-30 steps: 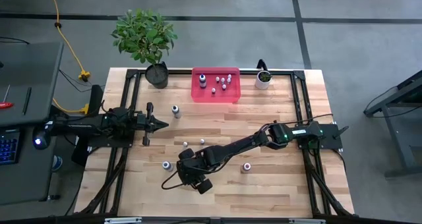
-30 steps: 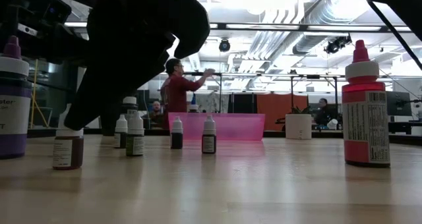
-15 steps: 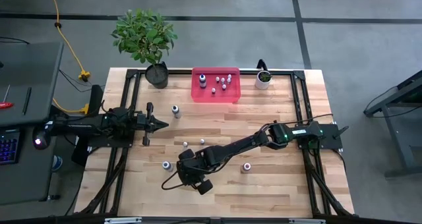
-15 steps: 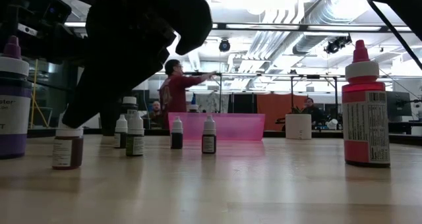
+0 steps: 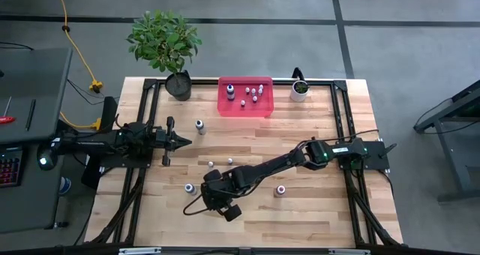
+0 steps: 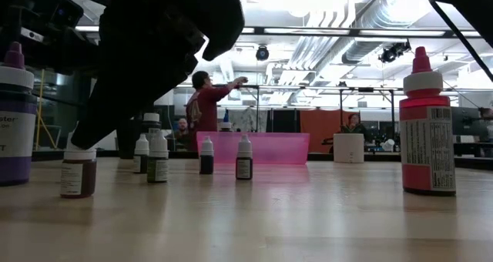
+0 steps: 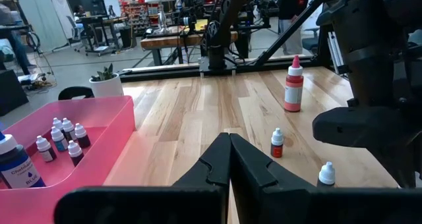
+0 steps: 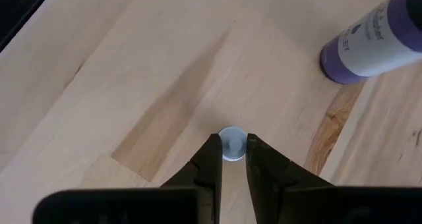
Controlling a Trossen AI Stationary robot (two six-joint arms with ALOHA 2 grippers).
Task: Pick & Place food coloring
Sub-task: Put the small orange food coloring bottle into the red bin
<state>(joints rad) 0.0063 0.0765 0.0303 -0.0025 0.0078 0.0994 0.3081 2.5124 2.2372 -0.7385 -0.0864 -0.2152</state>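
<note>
The food coloring bottles are scattered on the table: a purple one, a red one, a whitish one and tiny ones. Several more stand in the pink tray at the far edge. My right gripper points down over a tiny brown bottle with a white cap, beside the purple bottle, and is shut on it. My left gripper is shut and empty, hovering over the table's left part. My right gripper pinches the tiny bottle's white cap between its two fingers, coming from above and pointing down. The bottle stands upright below the fingers, its base on the table as far as the low view shows.
A white plant pot stands right of the tray, and a leafy potted plant at the far left corner. The right arm lies low across the table's middle. People move in the room beyond.
</note>
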